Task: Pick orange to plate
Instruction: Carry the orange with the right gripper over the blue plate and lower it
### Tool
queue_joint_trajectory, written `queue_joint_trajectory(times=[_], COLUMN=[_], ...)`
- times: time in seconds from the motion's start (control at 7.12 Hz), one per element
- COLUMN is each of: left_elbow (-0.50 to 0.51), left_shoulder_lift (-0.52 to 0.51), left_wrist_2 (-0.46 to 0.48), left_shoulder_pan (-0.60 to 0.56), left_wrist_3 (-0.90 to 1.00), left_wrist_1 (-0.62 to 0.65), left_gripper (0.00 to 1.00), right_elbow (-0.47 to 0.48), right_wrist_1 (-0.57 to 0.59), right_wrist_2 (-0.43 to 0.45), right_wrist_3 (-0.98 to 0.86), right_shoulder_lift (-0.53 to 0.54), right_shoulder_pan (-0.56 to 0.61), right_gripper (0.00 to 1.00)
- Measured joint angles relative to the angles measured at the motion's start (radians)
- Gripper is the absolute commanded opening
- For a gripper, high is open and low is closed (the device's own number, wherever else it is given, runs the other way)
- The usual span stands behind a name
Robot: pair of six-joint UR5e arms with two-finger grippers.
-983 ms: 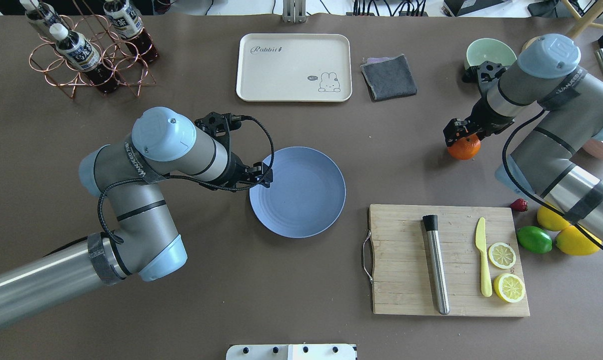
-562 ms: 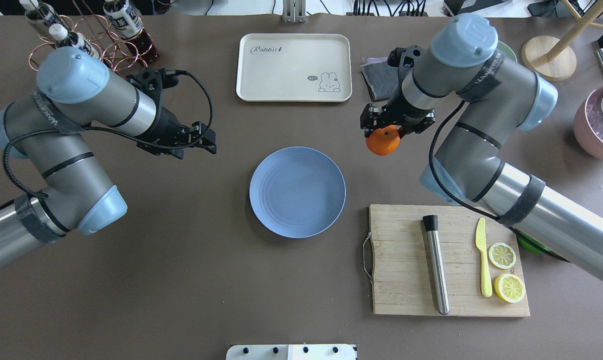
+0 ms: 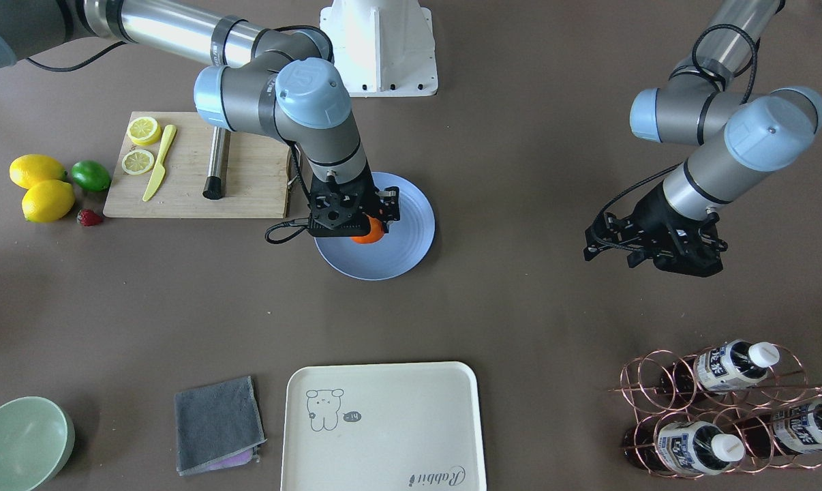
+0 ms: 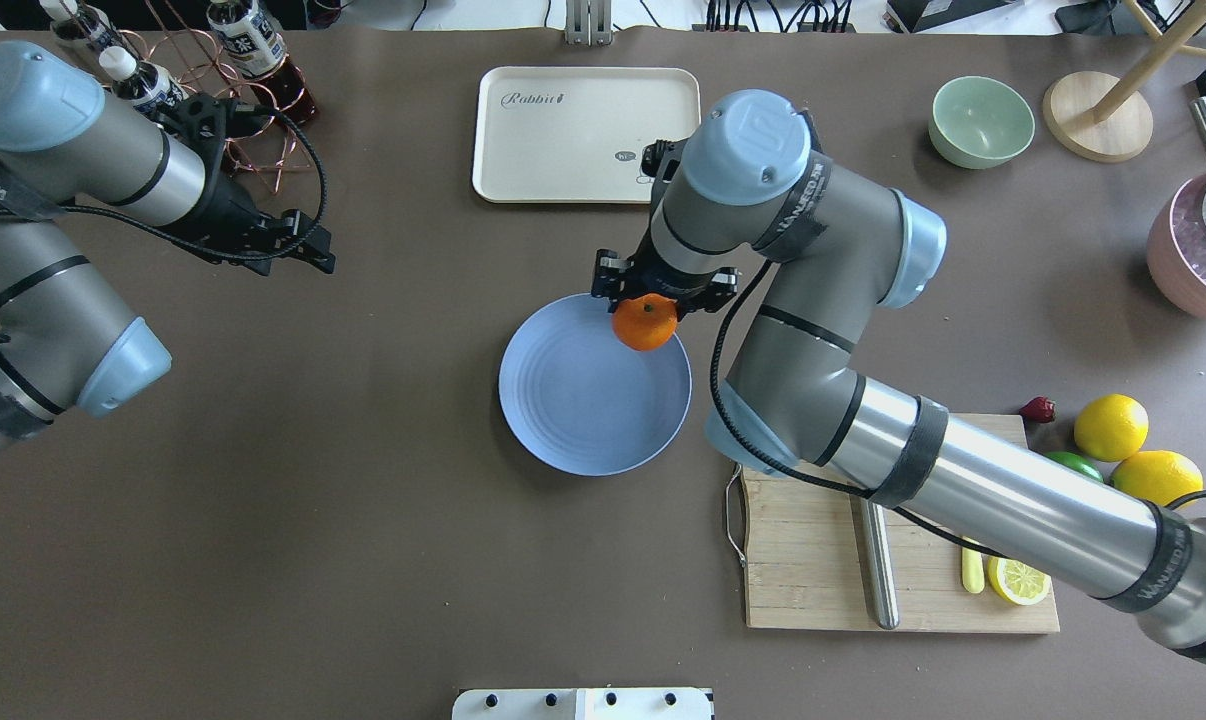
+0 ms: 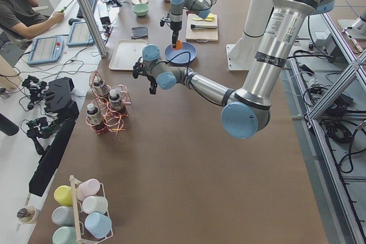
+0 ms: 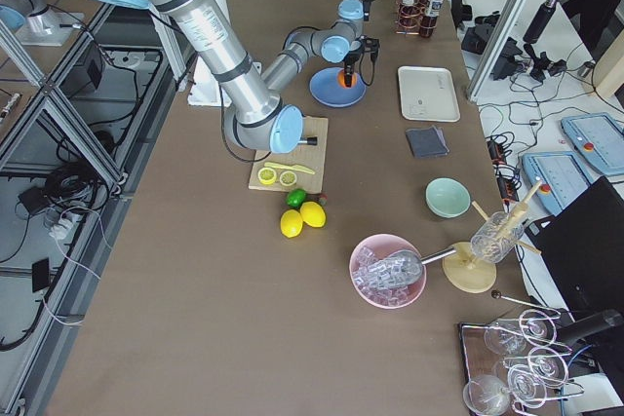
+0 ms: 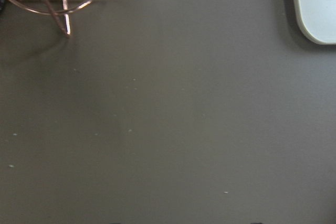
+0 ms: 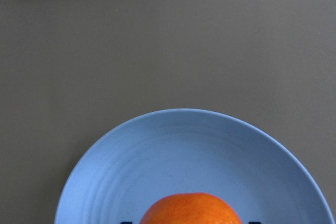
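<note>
The orange (image 4: pixel 645 322) is gripped between the fingers of my right gripper (image 4: pixel 649 308), which is shut on it. It hangs over the far right part of the blue plate (image 4: pixel 573 400) at the table's middle. The front-facing view shows the orange (image 3: pixel 368 232) over the plate (image 3: pixel 390 262), under the right gripper (image 3: pixel 356 224). In the right wrist view the orange (image 8: pixel 191 209) fills the bottom edge above the plate (image 8: pixel 178 150). Whether it touches the plate I cannot tell. My left gripper (image 4: pixel 313 255) is open and empty, far left of the plate, beside the bottle rack.
A cream tray (image 4: pixel 563 150) lies behind the plate. A copper bottle rack (image 4: pixel 253 60) stands far left, a green bowl (image 4: pixel 981 120) far right. The cutting board (image 4: pixel 793 540) with lemon slices lies under my right arm, with lemons (image 4: pixel 1111 426) and a lime beside it.
My right arm has carried the orange leftward from the table's right side to over the plate. My left arm has pulled back from the plate toward the bottle rack.
</note>
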State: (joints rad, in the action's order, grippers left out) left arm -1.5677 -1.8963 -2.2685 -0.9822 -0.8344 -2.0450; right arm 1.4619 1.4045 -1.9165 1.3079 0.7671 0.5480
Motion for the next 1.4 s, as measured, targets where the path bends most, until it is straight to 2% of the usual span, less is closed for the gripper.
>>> queue_joint_trajectory(times=[0.56, 0.7, 0.84, 0.98, 1.4], left_elbow=[-0.001, -0.002, -0.004, -0.005, -0.013], left_shoulder_lift=[0.022, 0.026, 0.029, 0.031, 0.034], left_wrist_2=[-0.03, -0.032, -0.033, -0.033, -0.034], left_shoulder_pan=[-0.043, -0.048, -0.051, -0.052, -0.056], left_wrist_3=[0.048, 0.049, 0.049, 0.049, 0.049], left_wrist_1=[0.002, 0.002, 0.001, 0.0, 0.0], left_gripper=[0.86, 0.86, 0.86, 0.86, 0.86], right_elbow=[-0.028, -0.029, -0.029, -0.028, -0.009], right_wrist_1=[-0.001, -0.001, -0.002, -0.003, -0.003], right_wrist_2=[0.027, 0.027, 0.027, 0.028, 0.049], right_wrist_3=[0.008, 0.008, 0.008, 0.007, 0.003], right_shoulder_lift=[-0.002, 0.002, 0.006, 0.009, 0.021], right_shoulder_pan=[-0.039, -0.05, -0.06, -0.068, -0.077], right_gripper=[0.0, 0.1, 0.64, 1.0, 1.0])
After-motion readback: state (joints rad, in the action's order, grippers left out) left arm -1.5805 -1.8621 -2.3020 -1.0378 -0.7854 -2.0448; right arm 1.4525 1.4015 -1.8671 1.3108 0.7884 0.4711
